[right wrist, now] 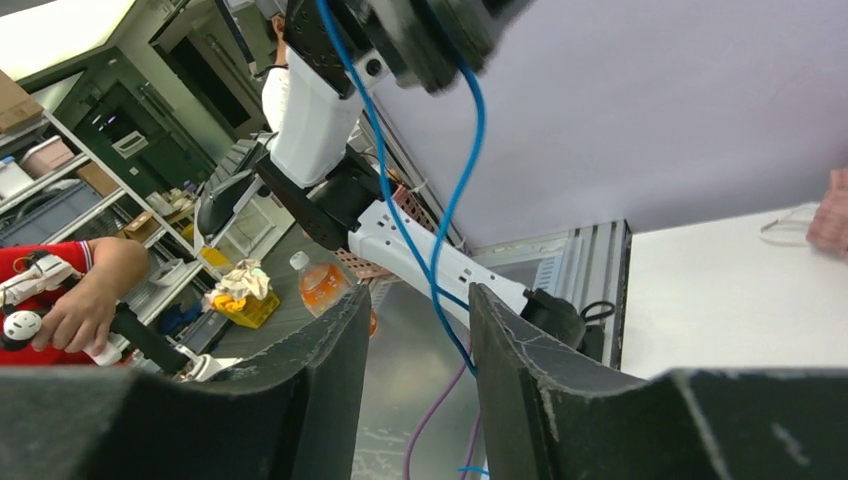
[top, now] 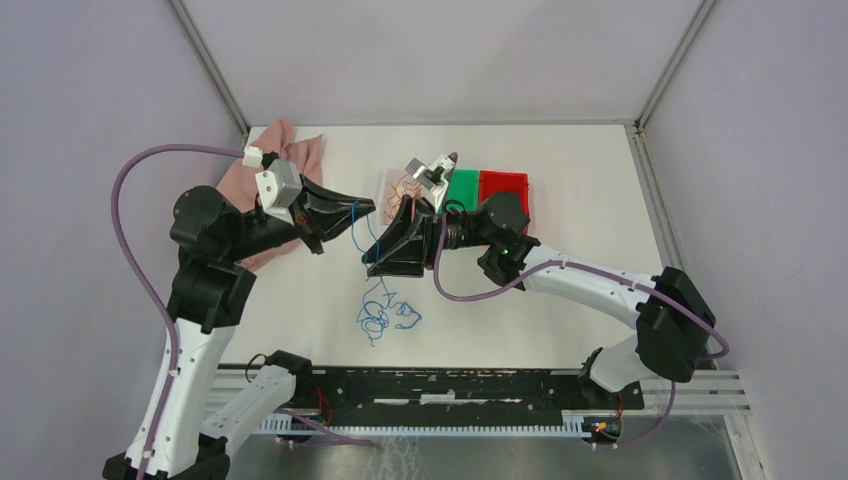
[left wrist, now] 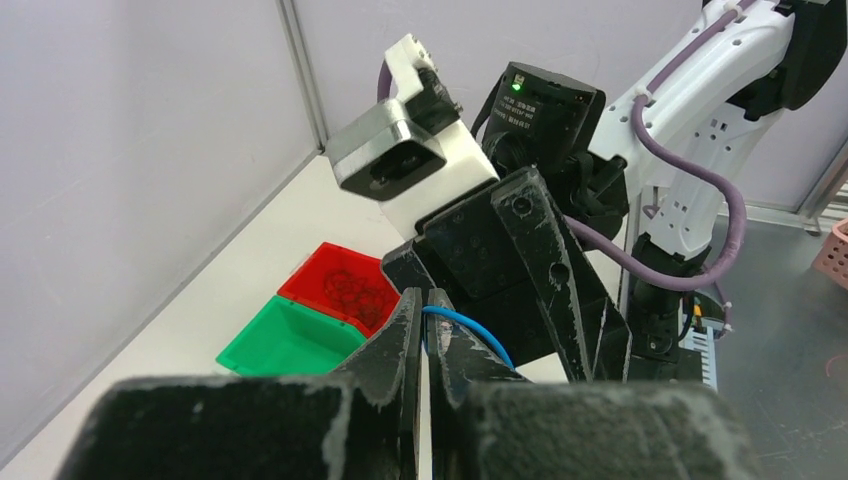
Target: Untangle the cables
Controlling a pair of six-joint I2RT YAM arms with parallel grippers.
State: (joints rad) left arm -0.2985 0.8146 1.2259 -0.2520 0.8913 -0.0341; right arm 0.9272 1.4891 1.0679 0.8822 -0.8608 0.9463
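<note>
Worryingly, my left gripper (left wrist: 425, 312) is clamping the blue cable (left wrist: 472, 322), my right gripper (right wrist: 420, 300) gaping just beside it; tugging could tighten the tangle (top: 380, 318) below.

Bright, even overhead light; faint soft shadows on the table (top: 600, 200); wrist-view foregrounds blurred.

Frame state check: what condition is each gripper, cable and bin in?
left gripper: shut on the blue cable, raised.
right gripper: open, blue cable passing through its gap.
blue cable: hanging, lower end coiled on the table.
red bin: holds dark tangled wires.
green bin: empty.
</note>
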